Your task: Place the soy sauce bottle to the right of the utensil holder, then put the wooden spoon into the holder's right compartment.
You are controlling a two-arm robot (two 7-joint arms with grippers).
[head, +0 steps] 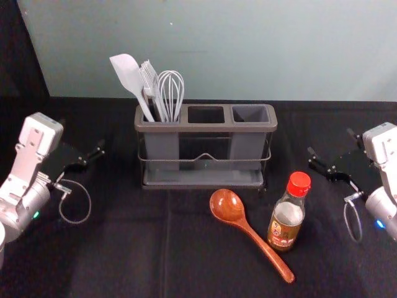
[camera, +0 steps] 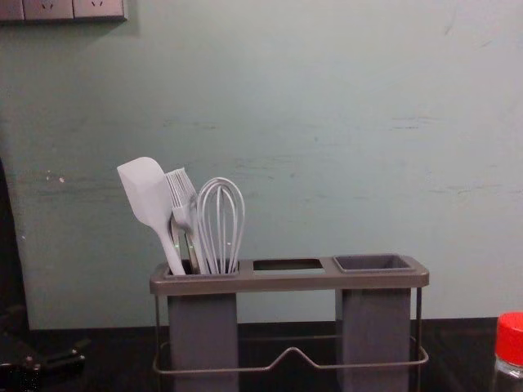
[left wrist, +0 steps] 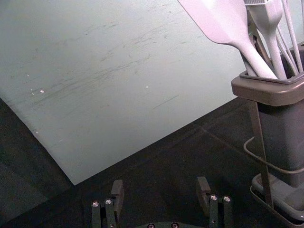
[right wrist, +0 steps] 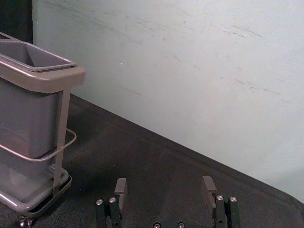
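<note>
Right claw (head: 330, 141) open, bottle (head: 287, 214) between it and spoon (head: 250, 231)

White spatula (head: 127, 71) leaning left beside brush (camera: 181, 192) and whisk (camera: 221, 216); pale wall (head: 217, 49) behind black cloth (head: 111, 261); socket panel (camera: 73, 8) high on wall, at left.

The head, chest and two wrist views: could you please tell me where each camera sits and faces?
Head view: on the head, facing forward and down at the holder, bottle and spoon; left arm and right arm show.
Left wrist view: on that wrist, past the open left gripper toward the holder's left end.
Right wrist view: likewise, past the open right gripper toward its right end.
Chest view: on the chest, facing forward; left gripper at lower left.
Head and chest views share holder and bottle.
</note>
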